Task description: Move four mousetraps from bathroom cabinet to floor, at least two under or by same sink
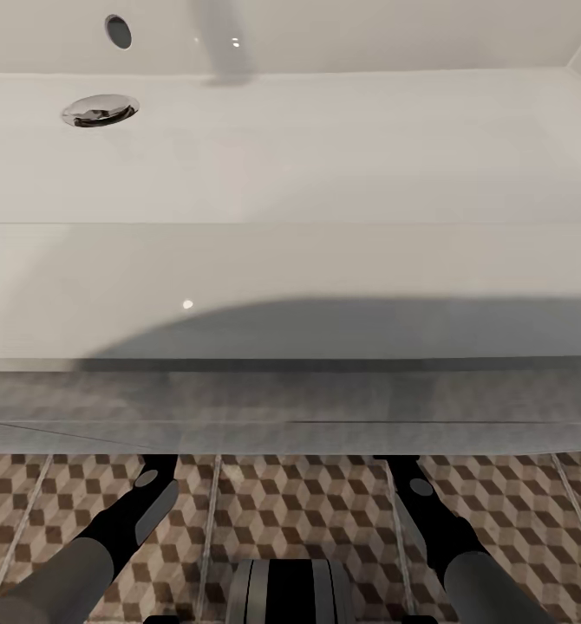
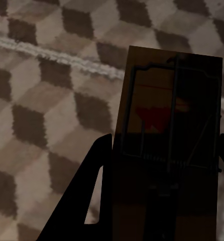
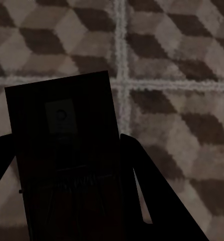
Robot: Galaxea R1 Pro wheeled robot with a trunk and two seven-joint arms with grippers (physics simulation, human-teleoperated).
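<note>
Cube-patterned bathroom floor point(image 1: 282, 511) runs under the white sink point(image 1: 290, 269); left gripper point(image 2: 162, 165) clamps a mousetrap point(image 2: 167, 130), right gripper point(image 3: 67, 170) clamps another mousetrap point(image 3: 62, 130), both above tiles.

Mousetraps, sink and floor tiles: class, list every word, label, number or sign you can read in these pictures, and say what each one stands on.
No readable text in any view.
Mousetrap in the left claw: a red mark on the board, a shape, not letters.
Mousetrap in the right claw: a pale square patch with a ring in it, too dark and blurred to read.
Sink and bathroom floor: no markings, only the cube pattern.
</note>
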